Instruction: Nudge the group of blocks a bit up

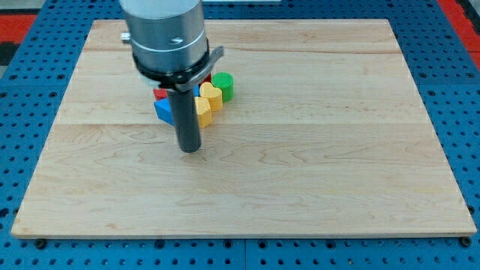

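Note:
A tight group of blocks sits on the wooden board (pixel 300 165) at the view's upper left of centre. It holds a green round block (pixel 223 85), a yellow heart-shaped block (pixel 212 95), a second yellow block (pixel 203 112), a blue block (pixel 164 111) and a red block (pixel 160 94), partly hidden by the arm. My tip (pixel 190 149) rests on the board just below the group, under the lower yellow block and right of the blue one. I cannot tell whether it touches them.
The arm's grey cylindrical body (pixel 166 34) covers the top of the group. A blue pegboard surface (pixel 465 90) surrounds the board on all sides.

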Robot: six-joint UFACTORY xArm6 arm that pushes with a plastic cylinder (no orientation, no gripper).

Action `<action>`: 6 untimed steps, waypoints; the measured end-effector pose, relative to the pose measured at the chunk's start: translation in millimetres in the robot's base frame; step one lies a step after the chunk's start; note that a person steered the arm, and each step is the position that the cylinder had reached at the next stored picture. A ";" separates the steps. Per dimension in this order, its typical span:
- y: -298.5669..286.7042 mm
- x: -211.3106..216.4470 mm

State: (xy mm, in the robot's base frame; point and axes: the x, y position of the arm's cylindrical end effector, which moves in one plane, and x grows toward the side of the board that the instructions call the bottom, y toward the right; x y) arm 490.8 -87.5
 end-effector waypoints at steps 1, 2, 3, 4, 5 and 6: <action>-28.0 -14.5; -47.1 -35.1; -47.2 -44.9; -47.2 -51.2; -52.6 -59.3; -53.0 -69.8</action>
